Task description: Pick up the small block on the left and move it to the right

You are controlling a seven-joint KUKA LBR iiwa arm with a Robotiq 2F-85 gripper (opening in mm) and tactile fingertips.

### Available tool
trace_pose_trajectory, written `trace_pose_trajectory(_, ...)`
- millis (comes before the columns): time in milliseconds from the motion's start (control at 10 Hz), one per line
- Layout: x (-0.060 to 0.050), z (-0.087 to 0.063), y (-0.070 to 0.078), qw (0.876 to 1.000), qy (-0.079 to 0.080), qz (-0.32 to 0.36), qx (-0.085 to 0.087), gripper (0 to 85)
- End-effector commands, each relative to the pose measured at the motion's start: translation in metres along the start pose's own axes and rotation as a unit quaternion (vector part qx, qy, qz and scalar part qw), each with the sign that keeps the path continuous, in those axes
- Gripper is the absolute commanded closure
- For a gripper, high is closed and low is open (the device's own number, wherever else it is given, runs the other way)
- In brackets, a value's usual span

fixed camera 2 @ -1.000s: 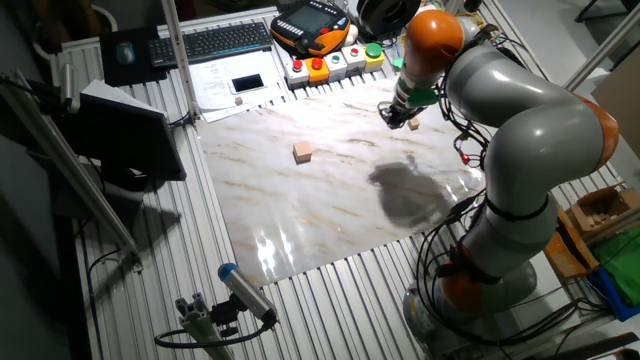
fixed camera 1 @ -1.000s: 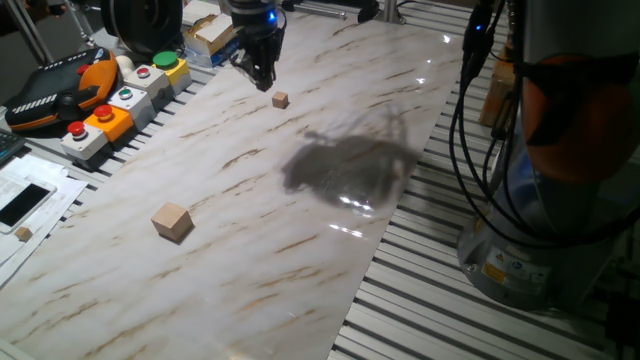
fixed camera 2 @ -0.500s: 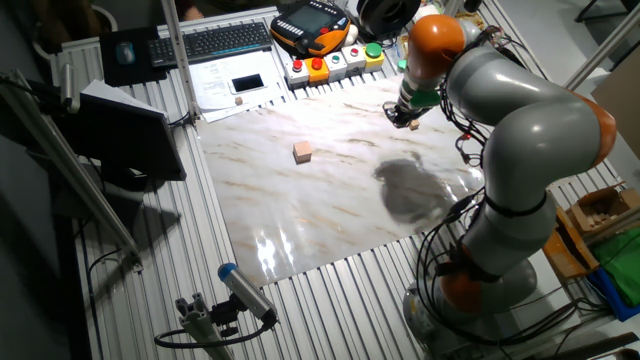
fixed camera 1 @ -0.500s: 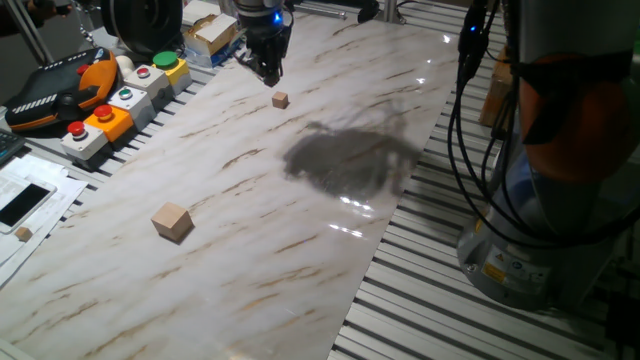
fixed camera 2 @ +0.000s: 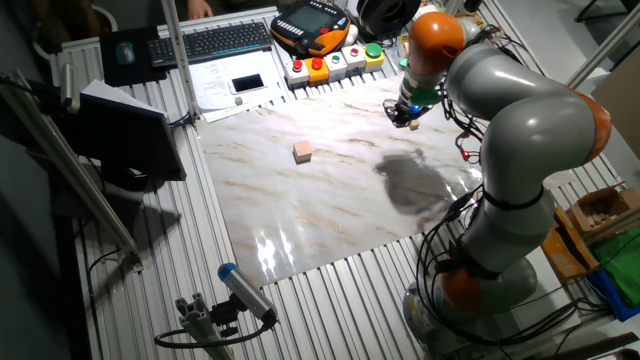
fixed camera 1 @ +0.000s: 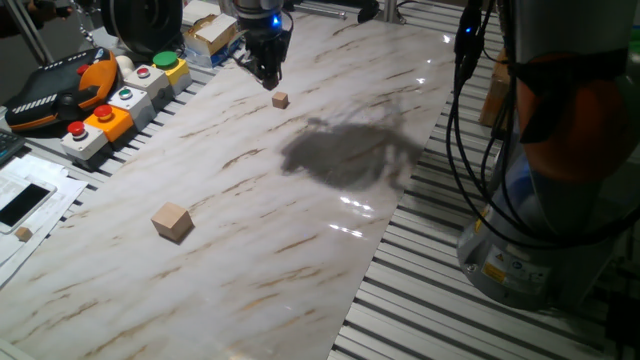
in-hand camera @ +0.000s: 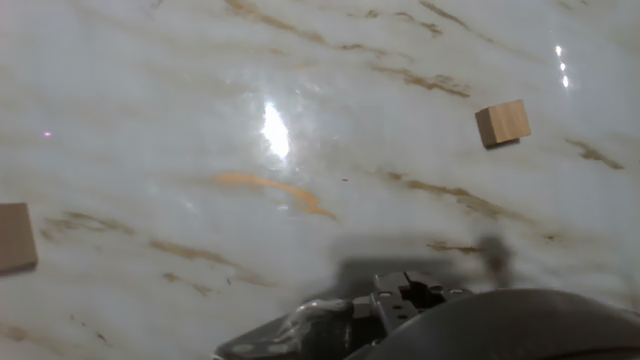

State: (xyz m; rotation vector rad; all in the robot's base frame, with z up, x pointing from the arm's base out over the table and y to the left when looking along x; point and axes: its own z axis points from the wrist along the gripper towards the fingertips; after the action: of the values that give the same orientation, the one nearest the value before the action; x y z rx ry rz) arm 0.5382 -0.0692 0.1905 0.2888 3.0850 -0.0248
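The small block [fixed camera 1: 280,100] is a tiny light-brown cube on the marble table [fixed camera 1: 300,250], at the far side. My gripper [fixed camera 1: 268,76] hangs just above and left of it, apart from it and holding nothing. Its fingers look dark and close together, and their gap does not show. In the other fixed view the small block shows just beside the gripper. The larger tan cube [fixed camera 1: 172,221] lies nearer the front and also shows in the other fixed view [fixed camera 2: 302,152]. The hand view shows one wooden block [in-hand camera: 502,123] and another cut by the left edge [in-hand camera: 14,237]; I cannot tell which is which.
Button boxes [fixed camera 1: 118,100] and an orange teach pendant [fixed camera 1: 55,92] line the table's left side, with cardboard boxes [fixed camera 1: 208,34] behind the gripper. A phone on papers [fixed camera 1: 22,203] lies at the left. The arm's base and cables [fixed camera 1: 540,190] stand at the right.
My gripper has moved slightly down and closer to the small block. Both blocks stay where they were. The arm's shadow on the table has shifted a little.
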Motion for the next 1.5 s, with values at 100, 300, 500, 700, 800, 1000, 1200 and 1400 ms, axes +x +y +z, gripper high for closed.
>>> trace_pose_trajectory(100,-0.005,-0.001,-0.012,1.0,-0.006,-0.01,0.016,84.3)
trace_pose_trajectory(300,-0.014,0.004,-0.027,0.999,-0.012,-0.03,0.017,84.3)
trace_pose_trajectory(500,-0.013,0.012,-0.034,0.999,-0.014,-0.037,0.013,84.3)
trace_pose_trajectory(700,-0.01,0.017,-0.039,0.999,0.004,-0.044,-0.026,84.3)
trace_pose_trajectory(800,-0.01,0.017,-0.039,0.998,0.011,-0.051,-0.039,84.3)
trace_pose_trajectory(1000,-0.01,0.017,-0.039,0.999,-0.004,-0.044,-0.029,84.3)
trace_pose_trajectory(1200,-0.01,0.017,-0.039,1.0,-0.009,-0.027,0.012,84.3)
trace_pose_trajectory(1400,-0.01,0.017,-0.039,1.0,-0.005,-0.021,0.012,84.3)
